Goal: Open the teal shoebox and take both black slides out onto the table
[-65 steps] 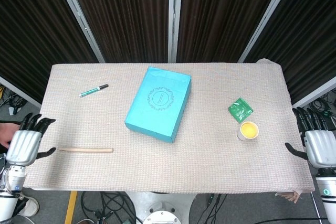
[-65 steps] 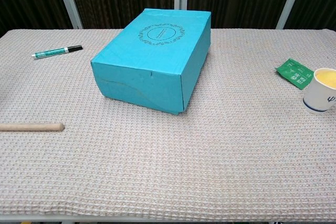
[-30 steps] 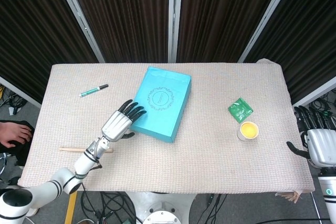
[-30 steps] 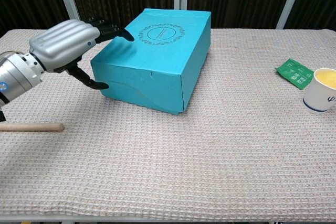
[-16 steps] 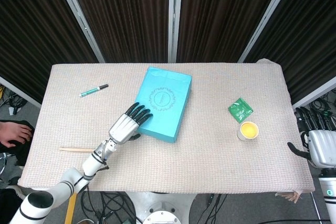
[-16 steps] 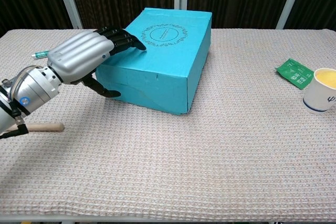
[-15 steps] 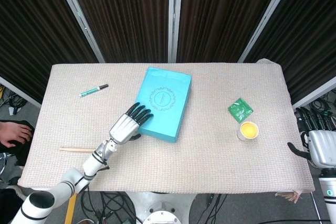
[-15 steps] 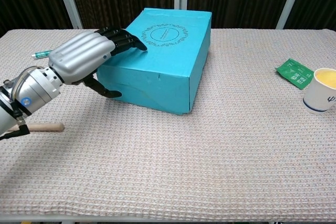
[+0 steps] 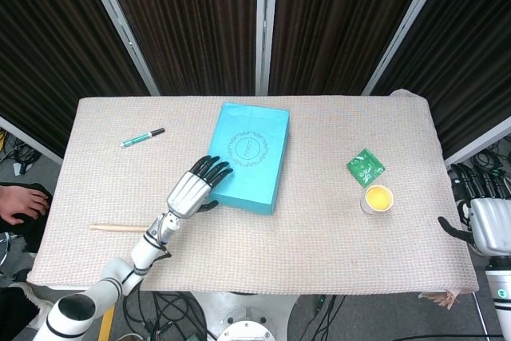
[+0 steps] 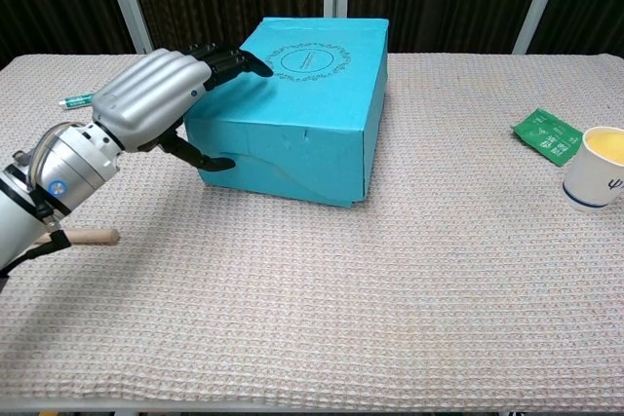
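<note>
The teal shoebox (image 9: 249,156) (image 10: 297,104) stands shut in the middle of the table, so the black slides are hidden. My left hand (image 9: 192,191) (image 10: 156,94) is at the box's near left corner. Its dark fingers (image 10: 226,57) lie spread on the lid's edge, and the thumb (image 10: 200,156) touches the front wall below. It holds nothing. My right hand (image 9: 489,225) hangs beyond the table's right edge with its fingers apart and nothing in it; only the head view shows it.
A green marker (image 9: 142,137) (image 10: 76,100) lies at the far left. A wooden stick (image 9: 120,227) (image 10: 83,236) lies near the front left. On the right are a green packet (image 9: 366,168) (image 10: 546,133) and a paper cup of yellow liquid (image 9: 378,198) (image 10: 600,168).
My left hand came in from the left edge to the box's near corner. The box has turned under it, near end swinging right, and now sits squarer to the table. The right hand stayed put.
</note>
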